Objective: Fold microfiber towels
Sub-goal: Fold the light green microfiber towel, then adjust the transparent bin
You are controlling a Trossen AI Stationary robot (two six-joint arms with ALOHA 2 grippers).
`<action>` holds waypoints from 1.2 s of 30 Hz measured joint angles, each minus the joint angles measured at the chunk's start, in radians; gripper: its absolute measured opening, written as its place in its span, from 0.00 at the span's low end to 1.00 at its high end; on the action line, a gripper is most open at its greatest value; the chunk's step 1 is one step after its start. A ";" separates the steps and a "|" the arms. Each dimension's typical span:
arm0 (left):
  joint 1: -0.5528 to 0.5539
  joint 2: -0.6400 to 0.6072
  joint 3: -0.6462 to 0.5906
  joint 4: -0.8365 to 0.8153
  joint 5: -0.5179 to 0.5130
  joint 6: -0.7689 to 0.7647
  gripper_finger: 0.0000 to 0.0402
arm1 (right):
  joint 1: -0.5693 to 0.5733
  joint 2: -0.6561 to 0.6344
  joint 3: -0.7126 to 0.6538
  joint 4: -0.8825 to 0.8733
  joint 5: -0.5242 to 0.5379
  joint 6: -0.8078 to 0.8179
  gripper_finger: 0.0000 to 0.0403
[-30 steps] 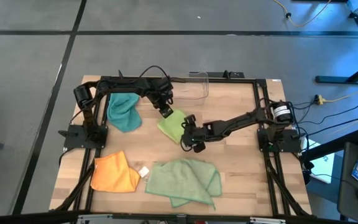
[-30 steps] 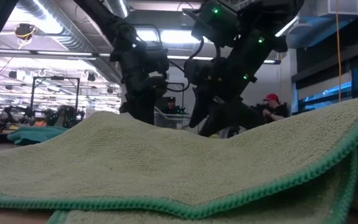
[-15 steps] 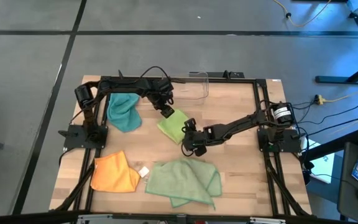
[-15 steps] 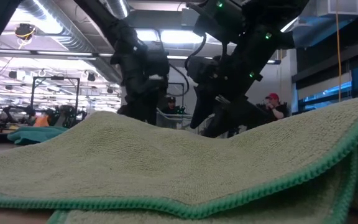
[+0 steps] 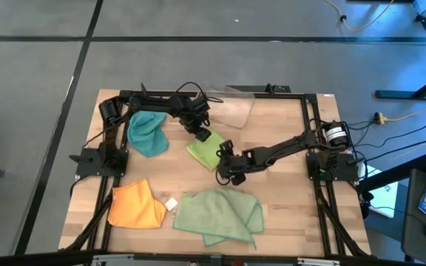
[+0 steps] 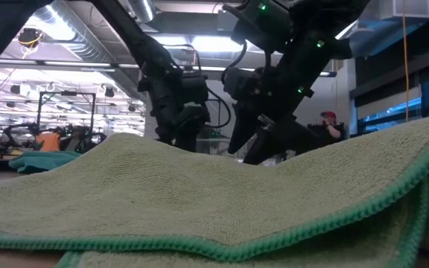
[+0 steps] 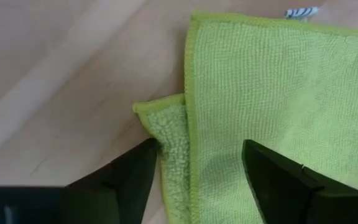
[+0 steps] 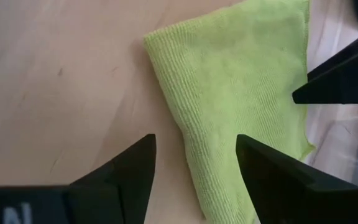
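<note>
The lime green towel (image 5: 204, 151) lies folded on the table's middle, a lower layer's corner (image 7: 160, 124) peeping out at one edge. My left gripper (image 5: 202, 136) (image 7: 197, 180) is open and low over the towel's far edge, one finger on either side of that edge. My right gripper (image 5: 225, 170) (image 8: 194, 180) is open over the towel's near right part, its fingers on either side of the folded edge (image 8: 185, 137). The teal towel (image 5: 146, 133), orange towel (image 5: 135, 205) and pale sage towel (image 5: 220, 214) lie on the table, the teal one bunched up and the others flat, all untouched. My left gripper's open fingers (image 7: 272, 180) point steeply down at the lime towel's far edge (image 7: 191, 124). Whether their tips touch the cloth, I cannot tell. My right gripper slants down over the towel from the table's right, and I cannot tell whether it touches the towel.
A clear plastic bin (image 5: 235, 105) stands at the table's far edge, just behind my left arm. The sage towel (image 6: 199, 201) fills the low view's foreground and hides my left gripper's tips there. A small white tag (image 5: 171, 203) lies beside the orange towel. People show in the room beyond.
My left gripper has come down toward the lime towel and shifted a little toward the table's near edge. The lime towel has stayed flat in its place.
</note>
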 joint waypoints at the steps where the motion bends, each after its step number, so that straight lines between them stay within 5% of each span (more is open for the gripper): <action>1: 0.002 -0.004 0.002 0.000 0.000 0.001 0.59 | -0.001 0.000 0.000 0.000 0.001 0.000 0.56; 19: -0.002 -0.086 0.031 -0.041 0.059 0.024 0.59 | -0.006 0.000 -0.001 -0.007 0.002 0.001 0.56; 28: -0.042 -0.273 0.033 -0.182 -0.086 0.043 0.59 | -0.006 0.000 -0.001 -0.046 0.060 0.053 0.56; 36: -0.083 -0.426 0.033 -0.512 -0.237 0.059 0.59 | -0.005 -0.019 -0.002 -0.077 0.201 0.122 0.56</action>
